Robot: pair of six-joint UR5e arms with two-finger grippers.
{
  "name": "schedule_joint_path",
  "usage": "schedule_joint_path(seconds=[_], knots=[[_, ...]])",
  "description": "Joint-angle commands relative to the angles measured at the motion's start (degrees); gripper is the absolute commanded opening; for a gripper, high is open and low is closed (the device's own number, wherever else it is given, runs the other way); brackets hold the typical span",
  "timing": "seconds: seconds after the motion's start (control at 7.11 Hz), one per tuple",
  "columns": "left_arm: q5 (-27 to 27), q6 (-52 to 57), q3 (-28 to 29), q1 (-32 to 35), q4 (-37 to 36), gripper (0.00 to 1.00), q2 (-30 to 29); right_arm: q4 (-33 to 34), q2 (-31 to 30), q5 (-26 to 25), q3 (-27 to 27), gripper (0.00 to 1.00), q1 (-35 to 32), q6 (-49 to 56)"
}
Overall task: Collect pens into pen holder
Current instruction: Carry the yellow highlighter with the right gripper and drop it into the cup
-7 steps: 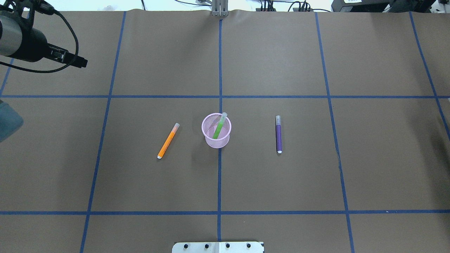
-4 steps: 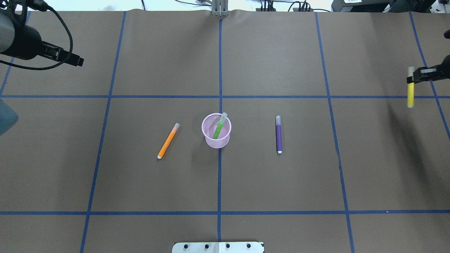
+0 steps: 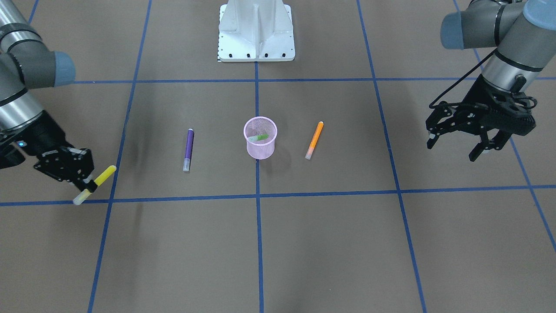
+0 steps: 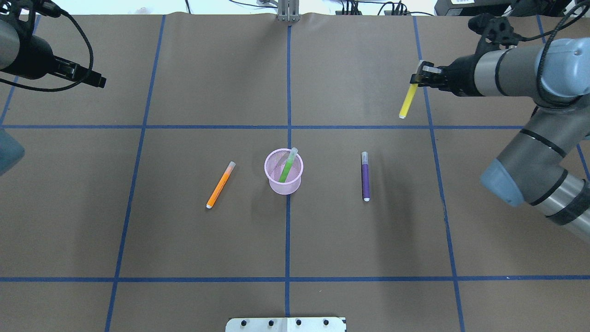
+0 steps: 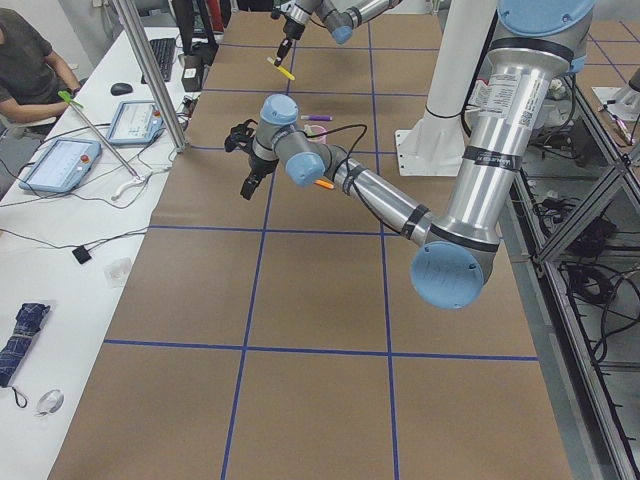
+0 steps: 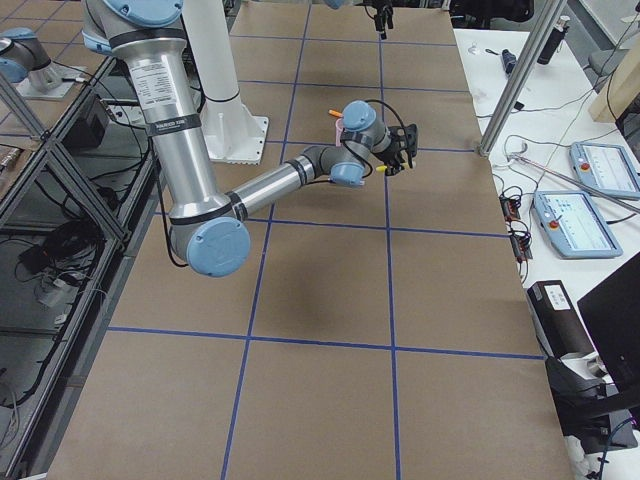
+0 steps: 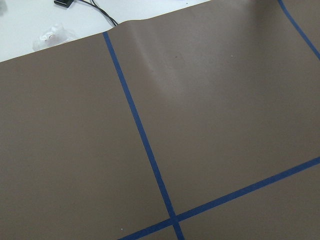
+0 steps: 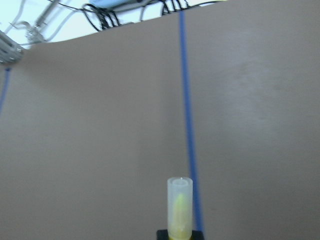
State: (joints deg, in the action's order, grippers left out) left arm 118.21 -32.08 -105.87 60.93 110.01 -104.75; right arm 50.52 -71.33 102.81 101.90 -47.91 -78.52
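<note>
Overhead exterior shows a brown-papered surface (image 4: 184, 230) gridded with blue tape (image 4: 287, 240). Nearest, the orange pen (image 4: 220, 185) and purple pen (image 4: 365, 177) lie flat on either side of the pink cup (image 4: 286, 188), in which the green pen (image 4: 287, 167) leans. Farther off, the right jaws are clamped on a yellow pen (image 4: 408, 101) held above the surface, and the left jaws stand apart at far left. Beyond the paper's edge, cables (image 4: 350, 7) cross a white desk (image 4: 138, 5).

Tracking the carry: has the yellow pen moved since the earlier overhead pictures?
Yes. Held by the right gripper, the yellow pen has come leftward in the overhead view, from the right edge to the right-hand blue tape line.
</note>
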Motion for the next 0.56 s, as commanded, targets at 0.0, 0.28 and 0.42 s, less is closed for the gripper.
schedule_joint_path(seconds=[0.0,0.28,0.42], knots=[[0.0,-0.3,0.8,0.2,-0.1,0.99,-0.4,13.2,8.2,-15.8,6.2,0.0,12.4,-6.1],[0.0,-0.3,1.0,0.3,-0.1,0.99,-0.5,14.3,10.3,-23.7,6.6,0.0,19.4,-7.3],[0.0,-0.3,1.0,0.3,-0.1,0.99,-0.5,15.1,10.9,-29.5,6.2,0.0,23.4,-7.3]])
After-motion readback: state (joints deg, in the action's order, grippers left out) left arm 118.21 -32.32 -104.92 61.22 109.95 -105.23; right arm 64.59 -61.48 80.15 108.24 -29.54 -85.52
